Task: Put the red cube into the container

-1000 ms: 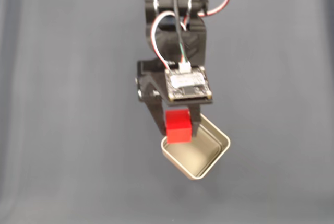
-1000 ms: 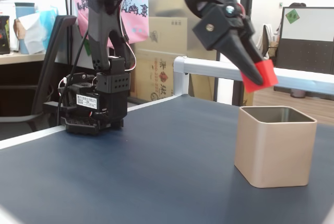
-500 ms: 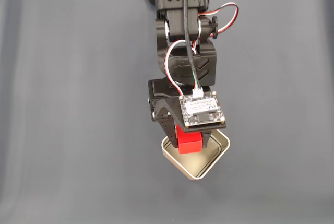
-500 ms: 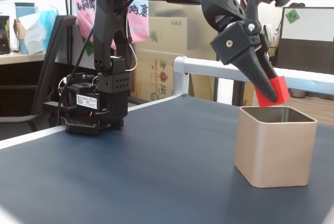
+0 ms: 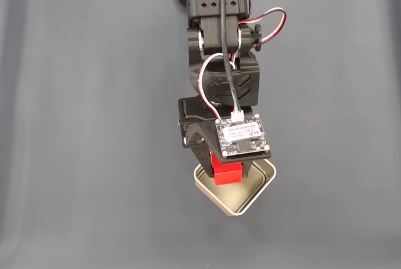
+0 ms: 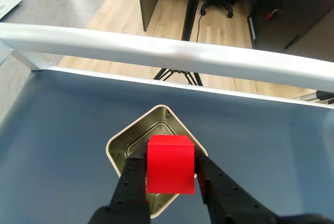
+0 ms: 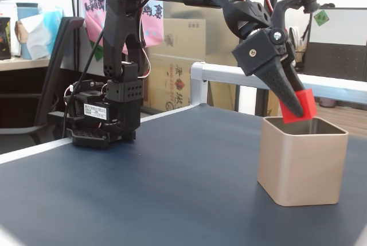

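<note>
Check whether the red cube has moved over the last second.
Yes. The red cube, pinched in the gripper, has come down and forward, now at the container rim.

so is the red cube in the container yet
Not yet. The gripper holds the red cube just above the container rim; the wrist view shows it over the opening.

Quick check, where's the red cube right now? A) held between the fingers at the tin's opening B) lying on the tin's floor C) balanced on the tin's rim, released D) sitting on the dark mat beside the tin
A: the red cube is clamped between the fingers at the container mouth, its lower edge about level with the rim in a fixed view.
</note>
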